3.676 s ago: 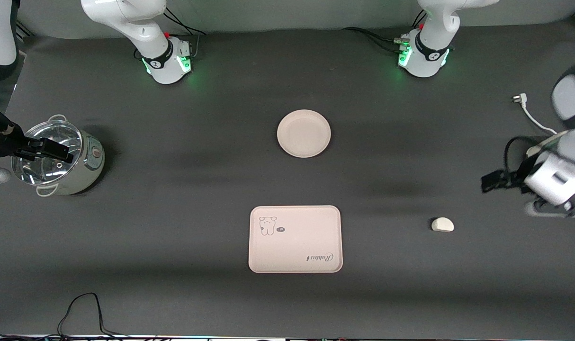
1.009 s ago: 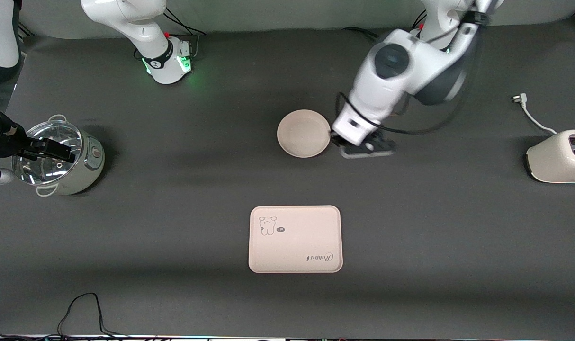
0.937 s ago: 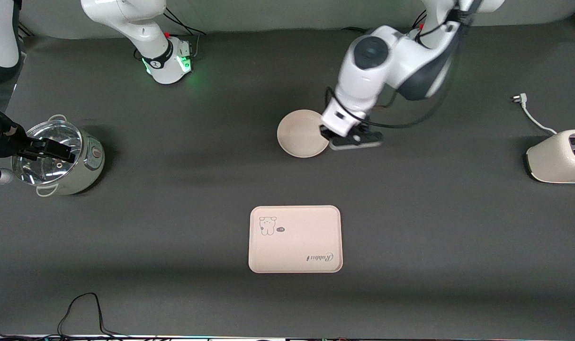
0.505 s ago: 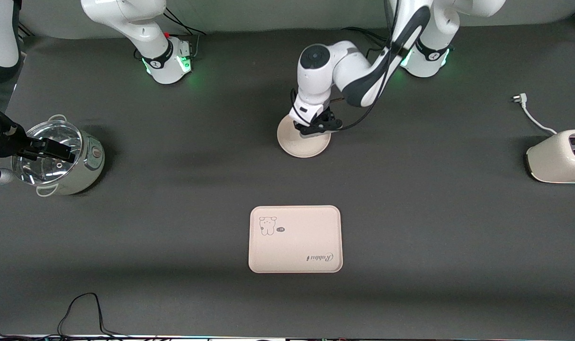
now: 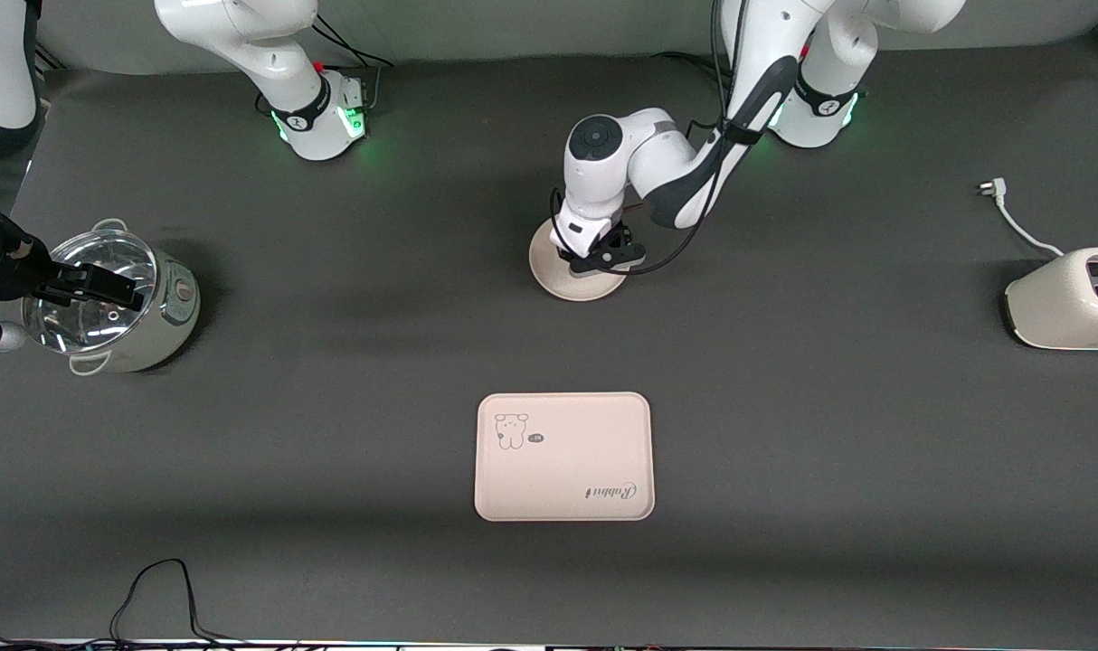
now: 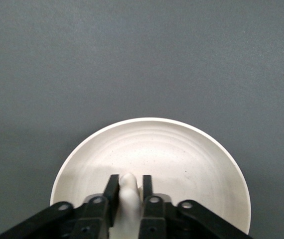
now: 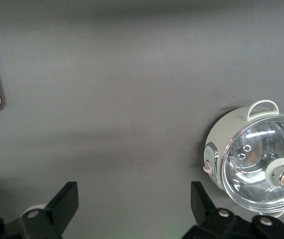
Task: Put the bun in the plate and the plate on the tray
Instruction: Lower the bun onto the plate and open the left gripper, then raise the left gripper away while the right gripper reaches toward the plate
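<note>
The left gripper [image 5: 592, 258] is over the round cream-beige plate with a raised rim [image 5: 553, 271]. Its two black fingers [image 6: 112, 191] are opening around the small off-white smooth bun [image 6: 128, 199]. The bun sticks out between the fingers, just above the inside of the plate. In the front view the gripper hides the bun.

The plate sits on the dark grey table [image 5: 784, 407], in the middle and close to the robots' bases. The cream-beige rectangle tray with round corners and a little rabbit drawing [image 5: 563, 457] lies flat on the table. It is nearer to the front camera than the plate and well apart from it.

The right arm waits. The right gripper [image 7: 134, 211] hangs in the air over the right arm's end of the table, with its fingers spread wide and nothing between them. Under it, near the table's edge, stands a pale green cooking pot with a shiny glass lid [image 5: 115, 303].

At the left arm's end of the table sits a cream toaster [image 5: 1069, 312] with a white cord and plug [image 5: 1010, 217].
</note>
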You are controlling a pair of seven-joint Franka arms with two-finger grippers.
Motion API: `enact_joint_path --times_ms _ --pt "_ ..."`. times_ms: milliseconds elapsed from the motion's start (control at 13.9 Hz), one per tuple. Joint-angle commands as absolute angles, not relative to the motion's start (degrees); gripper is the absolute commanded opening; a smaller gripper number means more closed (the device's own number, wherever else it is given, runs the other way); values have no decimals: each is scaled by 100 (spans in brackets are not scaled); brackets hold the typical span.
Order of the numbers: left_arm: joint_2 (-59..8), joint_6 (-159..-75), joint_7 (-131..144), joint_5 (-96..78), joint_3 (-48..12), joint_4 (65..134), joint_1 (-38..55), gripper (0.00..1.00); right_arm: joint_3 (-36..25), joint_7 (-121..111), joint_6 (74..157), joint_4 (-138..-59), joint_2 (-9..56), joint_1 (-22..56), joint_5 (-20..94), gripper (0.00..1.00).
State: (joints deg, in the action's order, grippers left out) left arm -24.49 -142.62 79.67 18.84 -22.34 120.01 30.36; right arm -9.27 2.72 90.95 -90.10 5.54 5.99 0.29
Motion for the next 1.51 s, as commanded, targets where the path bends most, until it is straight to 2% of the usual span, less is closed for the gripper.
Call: enact_joint_path --times_ms 0,432,721,865,1225,1441 --pt "-2584 -14300 8262 2162 -2144 11900 3216 100 -949 193 9053 -9088 466 606 35 100" --pt "-2497 -14090 8174 2320 -2127 11778 3121 100 -940 202 9062 -9097 466 615 35 100" --pt "-2408 -12370 7051 2338 -2118 10524 2786 100 -923 246 9062 -9193 396 633 35 100" --pt "-2312 -11972 6813 2329 -2109 10022 2577 100 -905 334 9070 -9412 186 860 79 100" --pt "-1364 -10909 4128 1199 -2127 9362 1094 100 -905 1712 9281 -10071 -377 2107 105 100" --pt "-1003 -9681 2754 932 -2083 8869 371 100 -888 2178 9308 -10107 -413 2443 123 100"
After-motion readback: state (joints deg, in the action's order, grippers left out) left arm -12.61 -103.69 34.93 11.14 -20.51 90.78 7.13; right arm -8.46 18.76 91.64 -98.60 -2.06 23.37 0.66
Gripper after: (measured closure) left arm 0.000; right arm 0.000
